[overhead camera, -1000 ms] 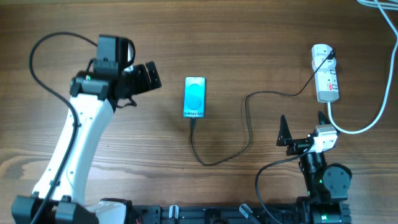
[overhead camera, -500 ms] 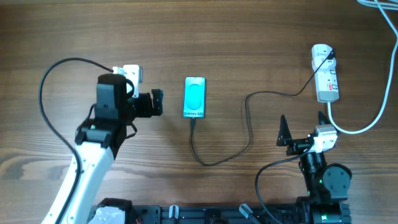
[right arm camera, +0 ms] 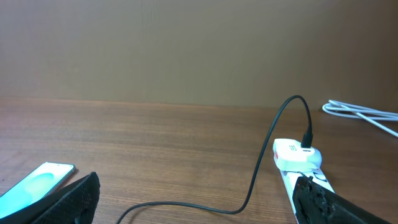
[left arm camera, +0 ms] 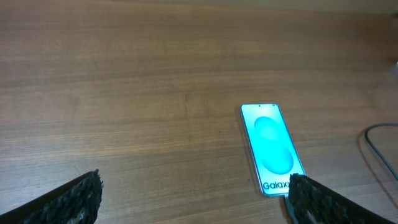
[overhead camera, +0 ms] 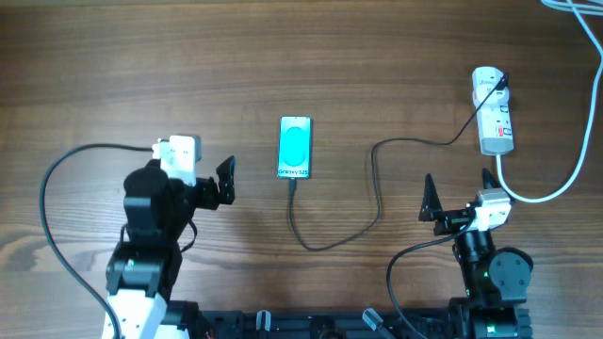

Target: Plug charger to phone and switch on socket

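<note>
The phone (overhead camera: 295,148) is being shown lying lit, screen up, mid-tabletop (overhead camera: 283,56), w/ the charger (overhead camera: 377,188) meeting its bottom edge & running to the socket (overhead camera: 494,122) at far right. The left hand (overhead camera: 224,179) is being held released beside the phone. The right hand (overhead camera: 459,196), also released, is being held near the socket, not touching.

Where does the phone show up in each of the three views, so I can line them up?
Overhead: the phone lies near the middle of the picture, screen lit.
Left wrist: right of centre, lower half.
Right wrist: only its end, in the bottom left corner.
Shared landmark: the charger cable, at the right edge of the left wrist view and crossing the right wrist view.
</note>
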You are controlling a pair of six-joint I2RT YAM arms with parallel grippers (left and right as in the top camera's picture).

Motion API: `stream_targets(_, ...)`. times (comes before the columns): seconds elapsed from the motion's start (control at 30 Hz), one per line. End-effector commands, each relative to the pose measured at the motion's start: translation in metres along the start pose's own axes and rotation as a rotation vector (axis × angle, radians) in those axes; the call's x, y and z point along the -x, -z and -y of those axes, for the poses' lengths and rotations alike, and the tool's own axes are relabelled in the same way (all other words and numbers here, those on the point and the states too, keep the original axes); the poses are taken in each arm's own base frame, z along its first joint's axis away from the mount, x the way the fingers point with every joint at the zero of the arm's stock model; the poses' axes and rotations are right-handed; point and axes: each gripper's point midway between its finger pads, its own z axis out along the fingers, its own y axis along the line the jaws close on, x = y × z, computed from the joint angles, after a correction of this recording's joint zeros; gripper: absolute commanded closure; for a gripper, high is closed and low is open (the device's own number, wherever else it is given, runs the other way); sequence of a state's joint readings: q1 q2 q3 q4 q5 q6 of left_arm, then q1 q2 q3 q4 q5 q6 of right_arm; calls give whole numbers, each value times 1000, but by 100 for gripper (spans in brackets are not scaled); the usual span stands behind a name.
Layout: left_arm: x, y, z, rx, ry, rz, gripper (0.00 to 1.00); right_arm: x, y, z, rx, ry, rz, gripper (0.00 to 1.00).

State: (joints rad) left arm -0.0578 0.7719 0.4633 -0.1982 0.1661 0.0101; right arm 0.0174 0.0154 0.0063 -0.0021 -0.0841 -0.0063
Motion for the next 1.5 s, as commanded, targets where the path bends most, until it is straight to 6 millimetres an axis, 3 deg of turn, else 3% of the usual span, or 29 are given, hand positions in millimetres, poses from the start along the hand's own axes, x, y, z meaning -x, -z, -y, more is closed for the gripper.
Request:
stream_targets(0.0, -7, 9, 0, -5, 8, 61, 0, 3, 1, 1, -9, 18, 12, 0)
stream_targets(0.37, -18, 31, -7, 35, 89, 205, 0, 3, 1, 1, -9, 18, 12, 0)
stream_targets(0.5, -18, 39, -17, 66, 190, 270, 0, 3, 1, 1, -8, 18, 12, 0)
stream_targets(0.77, -41, 34, -22, 73, 208, 293, 0, 3, 1, 1, -8, 18, 13, 0)
stream_targets(1.47, -31, 41, -24, 84, 134, 427, 0, 3, 1, 1, -9, 18, 12, 0)
